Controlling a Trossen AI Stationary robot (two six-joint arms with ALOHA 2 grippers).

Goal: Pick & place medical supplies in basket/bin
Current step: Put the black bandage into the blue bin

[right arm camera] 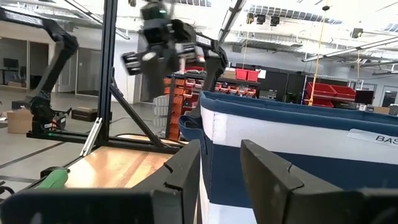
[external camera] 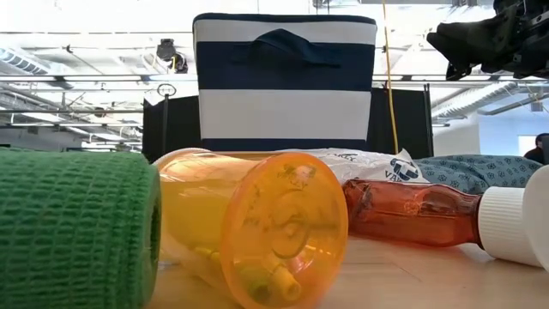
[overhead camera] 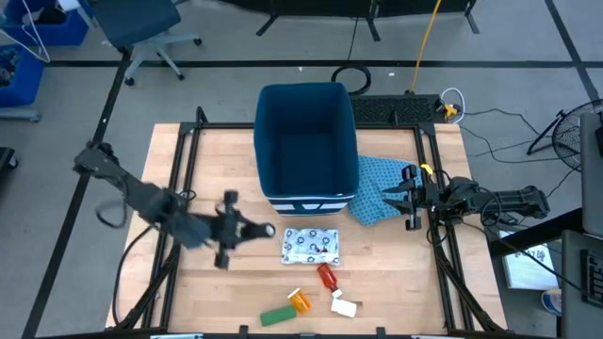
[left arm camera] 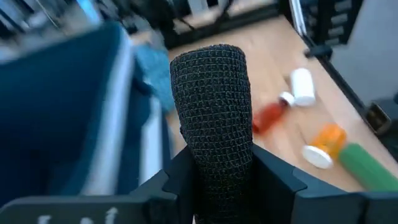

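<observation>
My left gripper (overhead camera: 256, 231) hangs over the table left of the flat white, blue-patterned packet (overhead camera: 310, 245), shut on a black block (left arm camera: 211, 106) with a woven surface. The deep dark-blue bin (overhead camera: 306, 141) stands at the far middle, its white-striped base (external camera: 283, 112) on the table. Near the front edge lie the red bottle (overhead camera: 327, 276), orange vial (overhead camera: 299, 300), green block (overhead camera: 278, 315) and small white piece (overhead camera: 344, 306). My right gripper (right arm camera: 221, 165) waits open at the right, beside the bin's wall (right arm camera: 298, 143). My left gripper pinches the black block between its two fingers (left arm camera: 180, 177), on opposite sides of the block's near end (left arm camera: 214, 174). The block lies along the fingers and sticks out well past them. It is lifted clear of the table.
A blue patterned cloth (overhead camera: 382, 188) lies crumpled between the bin and my right gripper. A black frame rail (overhead camera: 179, 188) runs along each side of the wooden table. Bare wood shows at the near left (overhead camera: 198, 292).
</observation>
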